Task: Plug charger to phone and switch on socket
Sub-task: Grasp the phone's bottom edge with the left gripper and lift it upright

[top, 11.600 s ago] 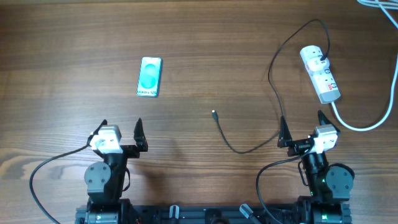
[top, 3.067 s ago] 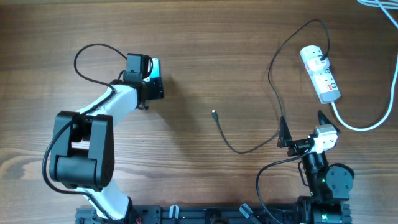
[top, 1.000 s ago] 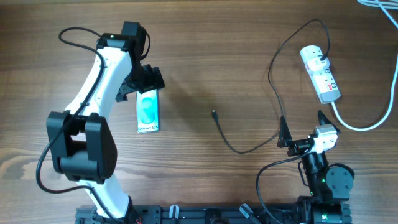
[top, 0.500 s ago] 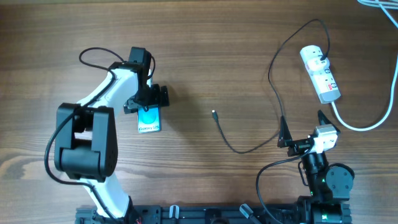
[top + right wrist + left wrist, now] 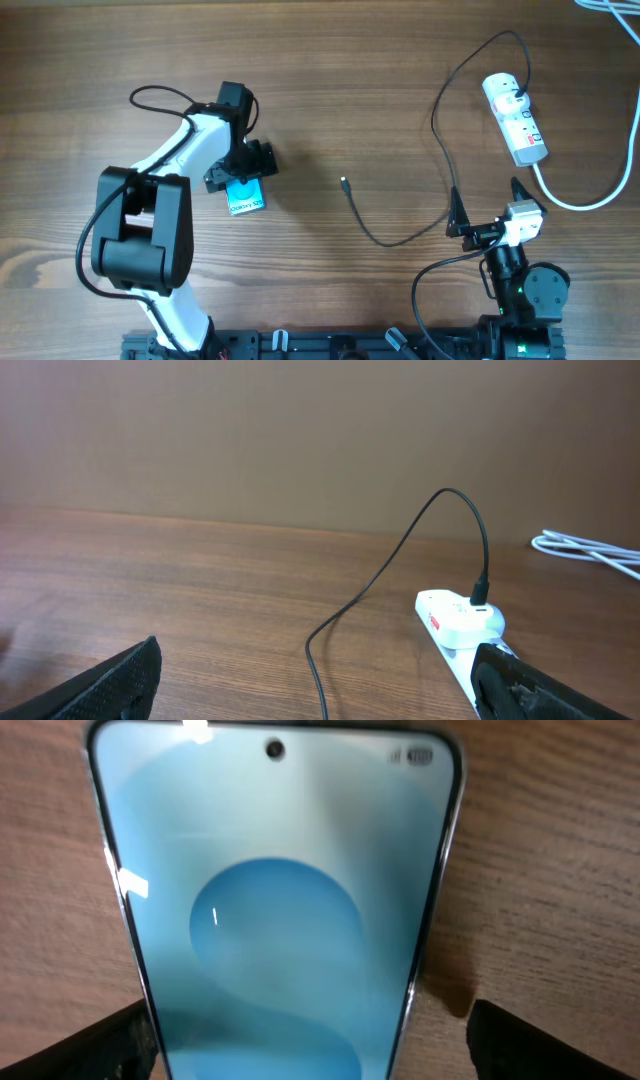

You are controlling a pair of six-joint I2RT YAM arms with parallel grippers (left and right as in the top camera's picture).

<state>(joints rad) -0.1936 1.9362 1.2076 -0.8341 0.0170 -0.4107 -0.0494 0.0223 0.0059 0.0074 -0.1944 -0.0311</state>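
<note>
Phone [image 5: 246,198] lies flat on the table [image 5: 350,60], screen up, under my left gripper [image 5: 242,176]; its lower end shows at the gripper's 6 o'clock. Jaws spread wide, one finger either side. Charger tip [image 5: 343,182] lies at the phone's 3 o'clock, well apart. My right gripper [image 5: 484,196] is spread, empty.

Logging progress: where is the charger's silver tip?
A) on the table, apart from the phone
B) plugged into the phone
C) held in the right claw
A: the charger's silver tip lies on the table, clearly apart from the phone.
</note>
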